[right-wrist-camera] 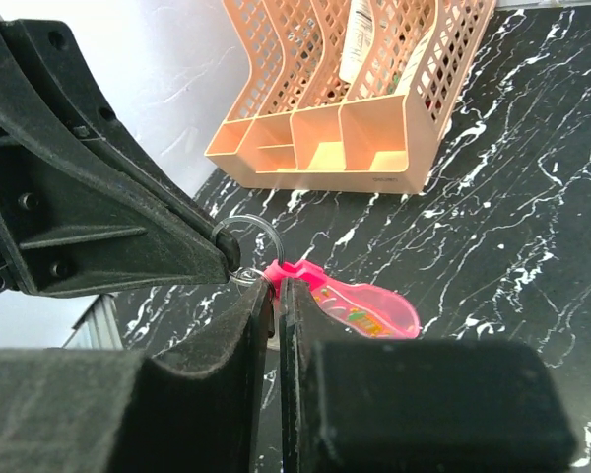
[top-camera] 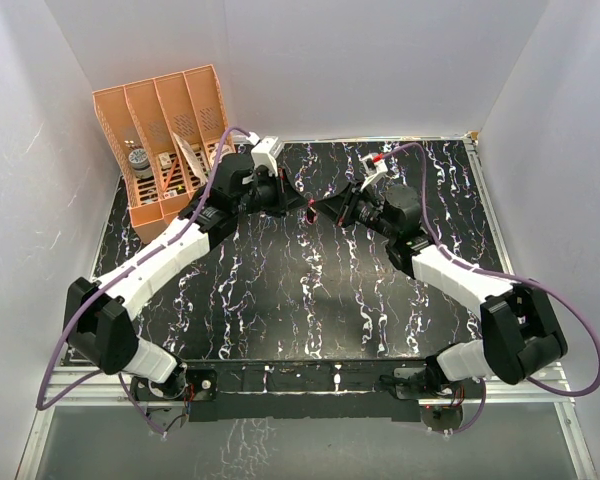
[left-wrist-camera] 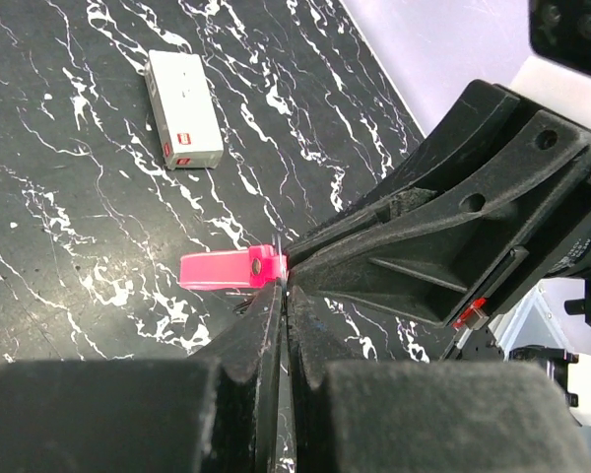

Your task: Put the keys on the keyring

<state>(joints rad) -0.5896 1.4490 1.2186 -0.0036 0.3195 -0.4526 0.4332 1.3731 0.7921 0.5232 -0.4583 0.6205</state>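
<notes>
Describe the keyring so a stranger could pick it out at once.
Well above the black marbled table, right of the orange file rack, the left gripper and right gripper meet tip to tip. Pinched between them is the keyring: a thin wire ring bearing a bright pink strip tag, unlike the white box lying flat on the table.

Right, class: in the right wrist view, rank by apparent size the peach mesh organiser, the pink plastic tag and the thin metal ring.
1. peach mesh organiser
2. pink plastic tag
3. thin metal ring
Tag and ring are nearer, yet look smaller.
</notes>
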